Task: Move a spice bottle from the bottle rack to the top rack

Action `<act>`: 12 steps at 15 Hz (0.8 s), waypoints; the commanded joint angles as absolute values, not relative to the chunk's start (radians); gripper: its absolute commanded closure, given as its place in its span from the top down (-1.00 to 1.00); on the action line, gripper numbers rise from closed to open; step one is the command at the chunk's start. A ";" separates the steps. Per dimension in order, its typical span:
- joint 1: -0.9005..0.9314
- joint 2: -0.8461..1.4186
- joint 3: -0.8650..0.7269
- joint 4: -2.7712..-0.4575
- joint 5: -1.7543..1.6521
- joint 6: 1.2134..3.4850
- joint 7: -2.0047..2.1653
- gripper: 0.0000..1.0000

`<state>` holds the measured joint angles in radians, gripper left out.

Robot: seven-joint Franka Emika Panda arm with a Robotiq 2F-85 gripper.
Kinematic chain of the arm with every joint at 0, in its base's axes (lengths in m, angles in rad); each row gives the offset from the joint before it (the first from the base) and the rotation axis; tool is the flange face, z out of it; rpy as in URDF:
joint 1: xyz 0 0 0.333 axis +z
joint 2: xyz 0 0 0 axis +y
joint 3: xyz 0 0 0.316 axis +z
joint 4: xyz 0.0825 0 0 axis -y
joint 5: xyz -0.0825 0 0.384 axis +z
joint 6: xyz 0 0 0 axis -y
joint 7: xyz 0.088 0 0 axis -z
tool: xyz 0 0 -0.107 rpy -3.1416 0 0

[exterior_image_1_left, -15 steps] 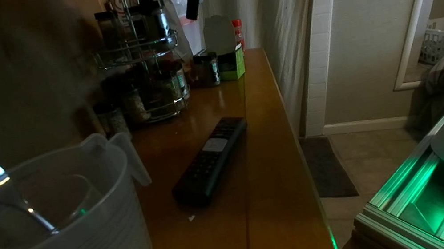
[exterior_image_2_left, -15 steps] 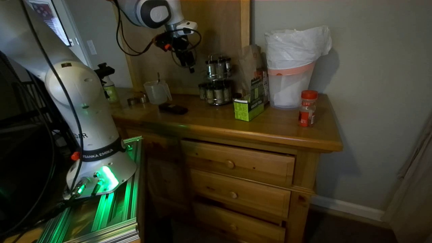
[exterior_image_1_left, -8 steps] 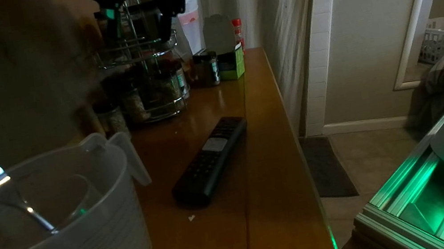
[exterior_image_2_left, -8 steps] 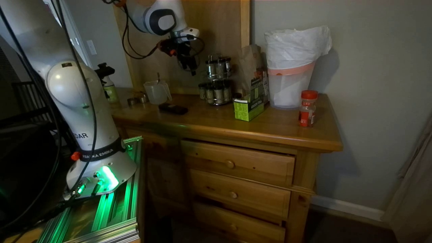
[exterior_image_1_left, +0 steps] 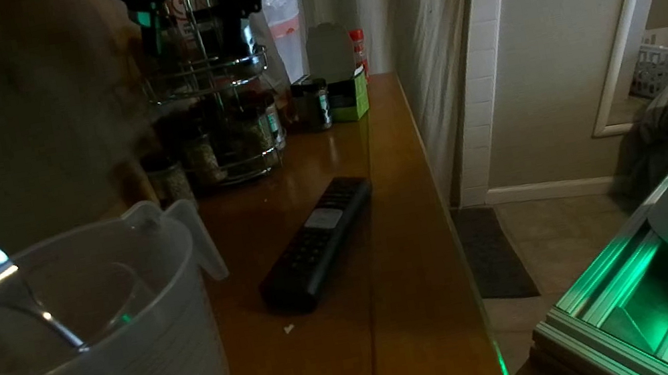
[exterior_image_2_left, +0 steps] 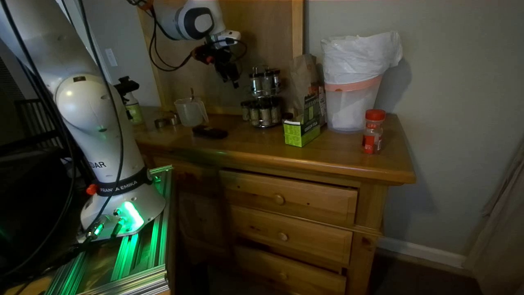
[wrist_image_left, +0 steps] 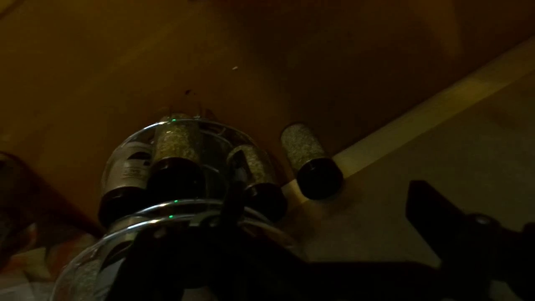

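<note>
We are judging this the approach: the empty gripper [wrist_image_left: 326, 184] is hanging jaws apart near the top rack [wrist_image_left: 184, 201], next needing lowering toward a jar [wrist_image_left: 177, 142] in the lower rack [wrist_image_left: 174, 120] (the wrist view is isolating a stray jar [wrist_image_left: 309, 159] that in an exterior view is blending with other jars [exterior_image_2_left: 265, 114]).
</note>
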<state>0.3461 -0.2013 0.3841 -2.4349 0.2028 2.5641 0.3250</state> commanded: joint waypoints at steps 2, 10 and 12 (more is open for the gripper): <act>0.141 -0.182 0.591 -2.415 -0.066 2.569 0.672 1.00; 0.006 -0.170 0.760 -2.366 -0.502 2.528 1.136 1.00; -0.014 -0.169 0.766 -2.369 -0.541 2.527 1.179 1.00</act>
<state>0.0283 -0.1955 0.7415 -2.3963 -0.4609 2.5455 1.0956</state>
